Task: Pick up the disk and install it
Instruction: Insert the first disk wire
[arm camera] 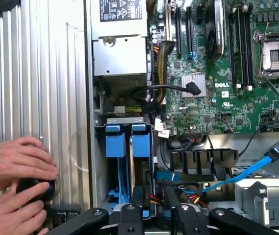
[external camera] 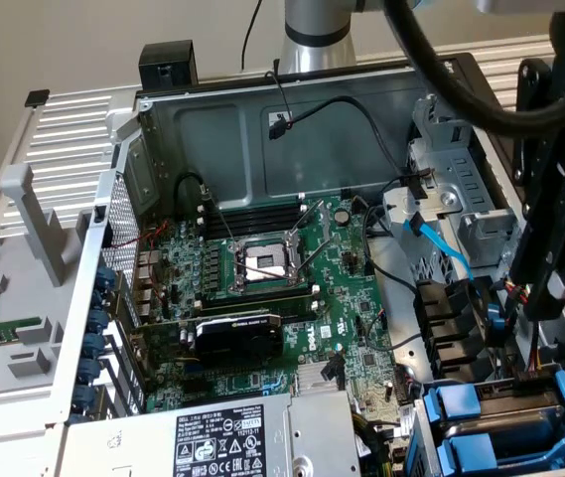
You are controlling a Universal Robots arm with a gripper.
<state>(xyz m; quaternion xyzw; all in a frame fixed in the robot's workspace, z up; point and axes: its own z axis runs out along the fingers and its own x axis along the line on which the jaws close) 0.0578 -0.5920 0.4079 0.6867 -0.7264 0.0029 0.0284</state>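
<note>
Your pincer [arm camera: 158, 218] hangs over the drive bay [arm camera: 125, 122] in the corner of the open computer case [external camera: 113, 199]. I cannot tell from these views whether it is gripping anything or merely poised there. In the exterior view it [external camera: 530, 288] stands at the case's edge on that view's right, just above the bay. Going left to right through the wrist view, a person's hands [arm camera: 12, 169] rest on a black knob [arm camera: 34, 188] on the ribbed table top beside the case. The silver power-supply box [arm camera: 119, 54] comes next, then the bay with two blue-fronted carriers side by side. The other carrier [arm camera: 115, 144] sits nearer the wall. The disk [arm camera: 140, 144], as I judge it, is the one in line with your pincer, standing on edge in its slot and running back toward the pincer. Beyond it lie the motherboard [arm camera: 217, 98] and a light blue data cable [arm camera: 247, 174]. I read this as the install step, with the disk already in the bay's guides but perhaps not fully seated. Whatever you do next calls for a straight line along the slot with no tilt against the neighbouring carrier. You also need clearance from the black cable [arm camera: 164, 90] looping beside the bay, and an eye on those hands on the table top.
</note>
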